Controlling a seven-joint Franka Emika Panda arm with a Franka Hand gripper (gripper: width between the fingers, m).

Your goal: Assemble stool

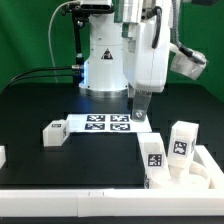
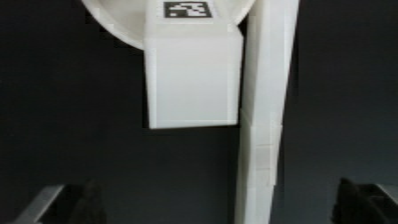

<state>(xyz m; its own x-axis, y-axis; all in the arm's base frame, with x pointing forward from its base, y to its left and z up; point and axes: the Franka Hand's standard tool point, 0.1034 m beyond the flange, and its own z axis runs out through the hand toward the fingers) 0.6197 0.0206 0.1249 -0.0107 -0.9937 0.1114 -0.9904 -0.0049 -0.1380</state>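
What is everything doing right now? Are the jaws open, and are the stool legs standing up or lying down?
gripper: jaws open, holding nothing, raised well above the table.
marker board: lying flat, nothing on it.
lone leg: lying on its side, away from the other parts.
near leg: standing upright by the seat.
far leg: standing upright by the seat; fastened or not, cannot tell.
seat: resting low, untouched.

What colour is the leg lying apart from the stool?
White leg with black-and-white tag; exterior view.
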